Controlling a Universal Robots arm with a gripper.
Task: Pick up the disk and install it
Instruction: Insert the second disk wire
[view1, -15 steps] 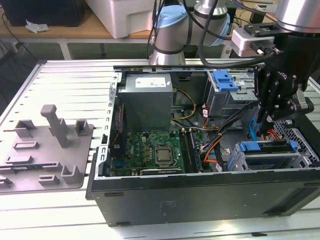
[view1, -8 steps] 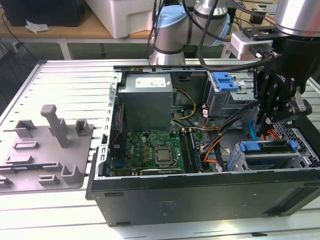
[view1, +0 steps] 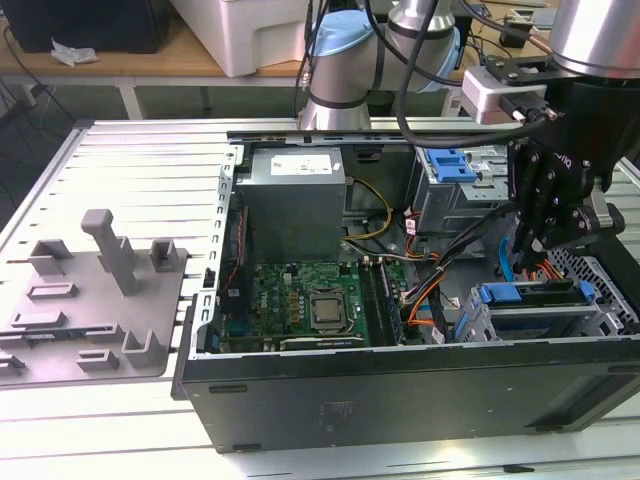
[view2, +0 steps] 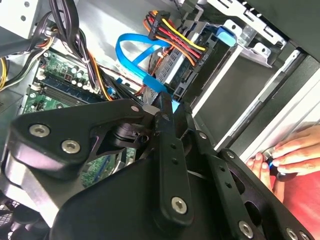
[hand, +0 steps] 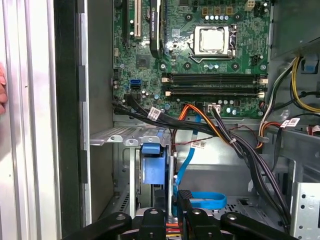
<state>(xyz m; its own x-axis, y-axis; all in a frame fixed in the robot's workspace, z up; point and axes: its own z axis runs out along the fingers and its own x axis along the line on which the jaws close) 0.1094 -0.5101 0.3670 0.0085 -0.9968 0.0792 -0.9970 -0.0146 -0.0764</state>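
Claw (view1: 535, 243) hangs just above the disk (view1: 535, 297), grip state unclear.

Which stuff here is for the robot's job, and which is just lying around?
For the job: gripper, disk, computer case.
Just lying about: grey tray beside the case, white box on the bench behind.

Blue-railed silver disk (view1: 535, 300), standing on edge, seated in the drive cage (view1: 480, 325)

One computer case (view1: 400, 390) – one motherboard (view1: 310, 300) – one gripper (view1: 535, 235).
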